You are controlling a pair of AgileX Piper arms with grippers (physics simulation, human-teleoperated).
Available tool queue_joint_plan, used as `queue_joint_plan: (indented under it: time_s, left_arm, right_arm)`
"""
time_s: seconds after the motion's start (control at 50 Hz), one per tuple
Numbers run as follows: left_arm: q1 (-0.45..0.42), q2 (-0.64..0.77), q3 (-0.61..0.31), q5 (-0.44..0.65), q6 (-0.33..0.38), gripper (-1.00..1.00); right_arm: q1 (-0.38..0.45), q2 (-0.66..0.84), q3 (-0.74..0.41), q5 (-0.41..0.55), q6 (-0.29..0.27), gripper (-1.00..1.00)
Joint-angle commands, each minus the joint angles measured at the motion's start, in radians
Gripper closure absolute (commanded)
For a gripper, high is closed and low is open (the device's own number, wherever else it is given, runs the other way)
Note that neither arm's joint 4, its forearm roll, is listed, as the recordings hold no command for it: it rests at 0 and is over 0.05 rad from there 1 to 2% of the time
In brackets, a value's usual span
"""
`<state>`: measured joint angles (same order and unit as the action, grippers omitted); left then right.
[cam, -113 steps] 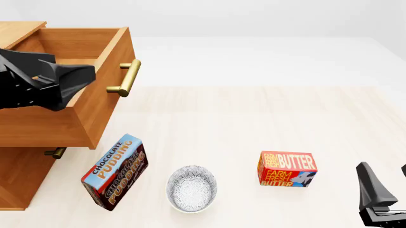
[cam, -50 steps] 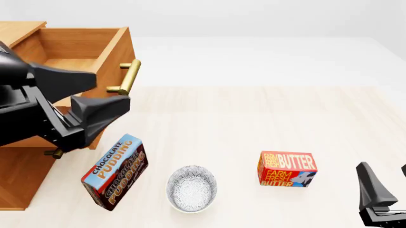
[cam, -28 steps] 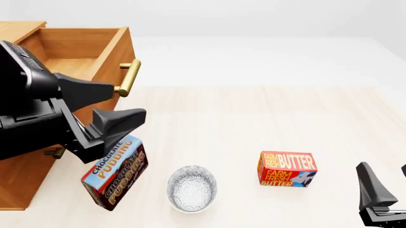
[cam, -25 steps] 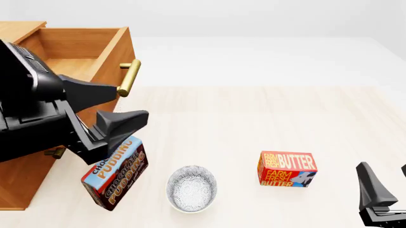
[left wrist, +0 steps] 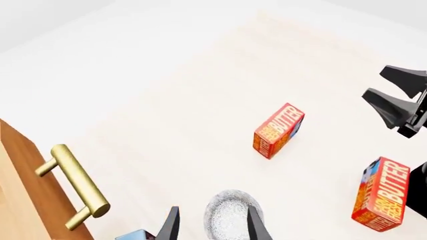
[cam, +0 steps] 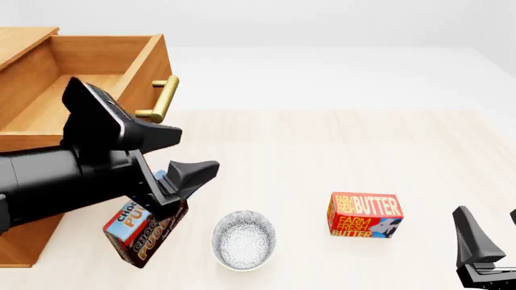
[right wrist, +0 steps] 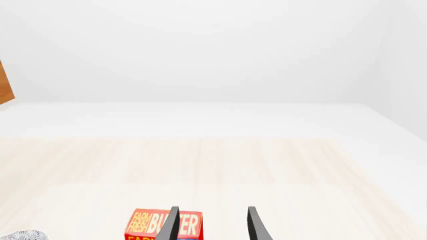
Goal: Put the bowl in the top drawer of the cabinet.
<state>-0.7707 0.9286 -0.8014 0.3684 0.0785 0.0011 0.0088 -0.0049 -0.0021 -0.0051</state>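
The speckled white bowl (cam: 243,240) sits upright on the table near the front edge, between a pudding box and a butter box. My left gripper (cam: 187,154) hangs open above and to the left of it, holding nothing. In the left wrist view the bowl (left wrist: 230,221) shows between the fingertips (left wrist: 169,228), well below them. The cabinet (cam: 24,241) stands at the left with its top drawer (cam: 121,130) pulled out; nothing shows inside it. My right gripper (cam: 492,251) rests open at the front right corner, far from the bowl.
A chocolate pudding box (cam: 144,234) leans just left of the bowl, partly under my left arm. A red butter box (cam: 364,215) stands to the bowl's right. The left wrist view shows another butter box (left wrist: 380,195). The drawer's brass handle (cam: 161,98) juts toward the table's middle.
My left gripper has swung from over the open drawer to the right and down, toward the bowl. The bowl, boxes and right arm have not moved.
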Motion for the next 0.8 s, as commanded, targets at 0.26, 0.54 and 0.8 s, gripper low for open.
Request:
queue_joint_plan:
  time_s: [0.26, 0.54, 0.8]
  left_arm:
    - [-0.011, 0.037, 0.016, -0.032, -0.001, -1.00]
    - [-0.012, 0.092, 0.039, -0.053, -0.006, -1.00]
    - [0.029, 0.164, 0.045, -0.075, -0.034, -1.00]
  right_arm:
    - [0.001, -0.001, 0.001, 0.000, -0.001, -1.00]
    - [0.001, -0.001, 0.001, 0.000, -0.002, -1.00]
    - [0.000, -0.001, 0.001, 0.000, -0.001, -1.00]
